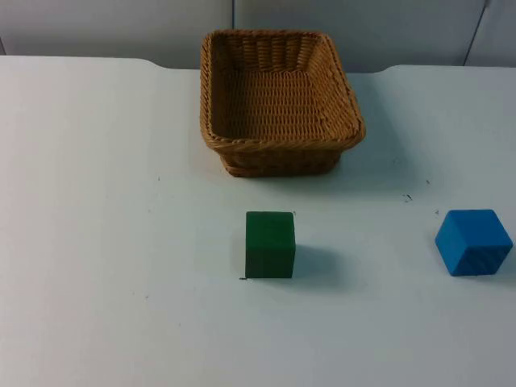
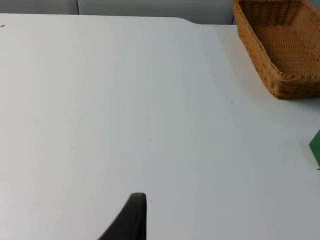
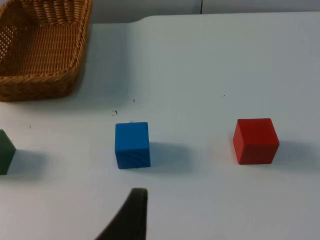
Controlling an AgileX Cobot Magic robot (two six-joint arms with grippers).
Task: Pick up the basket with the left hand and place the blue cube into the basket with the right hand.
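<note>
Basket (image 1: 278,153): light, stiff wicker; grip its rim. Blue cube (image 3: 132,145): rigid, probably light; grip opposite faces. Both pincers open.

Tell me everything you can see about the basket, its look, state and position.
The basket is woven from light brown wicker, rectangular, with sloping walls, a thicker braided rim and rounded corners. It stands upright on the white table, at the far side near the grey wall, and it is empty. Nothing touches it but the table. The green cube lies in front of it, apart, and the blue cube sits further toward the right arm's side. No gripper holds it yet.
</note>
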